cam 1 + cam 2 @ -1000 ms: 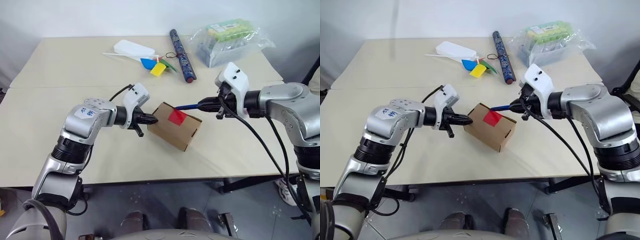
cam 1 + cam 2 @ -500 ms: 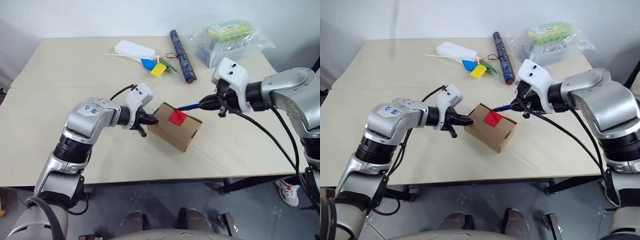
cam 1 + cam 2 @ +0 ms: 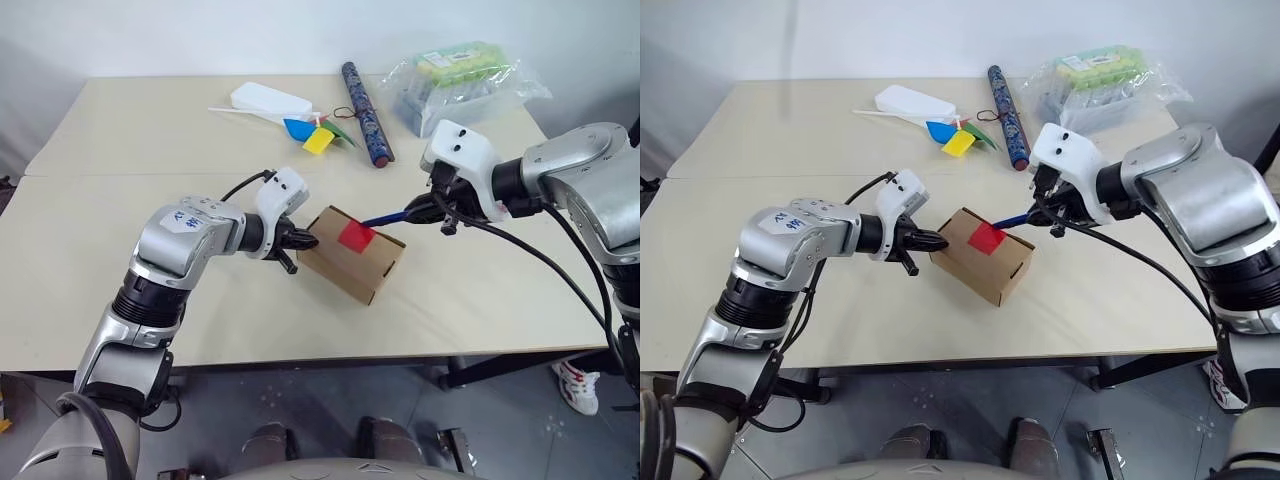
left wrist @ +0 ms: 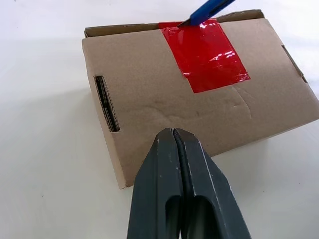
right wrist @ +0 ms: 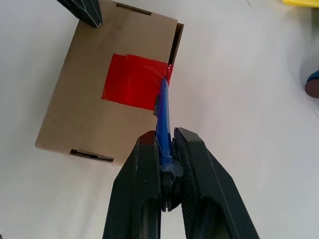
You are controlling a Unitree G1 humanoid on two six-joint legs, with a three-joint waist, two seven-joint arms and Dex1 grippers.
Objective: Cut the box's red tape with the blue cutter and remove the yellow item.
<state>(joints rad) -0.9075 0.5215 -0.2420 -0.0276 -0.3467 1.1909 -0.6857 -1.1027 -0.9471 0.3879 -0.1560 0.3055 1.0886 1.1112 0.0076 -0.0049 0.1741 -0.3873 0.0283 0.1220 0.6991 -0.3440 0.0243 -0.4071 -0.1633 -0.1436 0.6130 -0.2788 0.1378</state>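
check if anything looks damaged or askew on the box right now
Nothing stands out except the tape. The box lies flat on the table, its flaps closed, and the red tape is partly slit. The blue cutter tip sits at the tape's edge by the seam; a cut is visible.

Cutter tilted down at the tape

The right gripper (image 5: 167,149) turned at the wrist, and the blue cutter (image 5: 163,119) tipped steeper, its tip at the red tape's (image 5: 133,81) edge.

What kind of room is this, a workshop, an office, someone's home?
Probably a lab or test room, not a home. A plain beige table stands against a bare white wall, and it holds staged props: a small cardboard box sealed with red tape, and a clear bag of packs.
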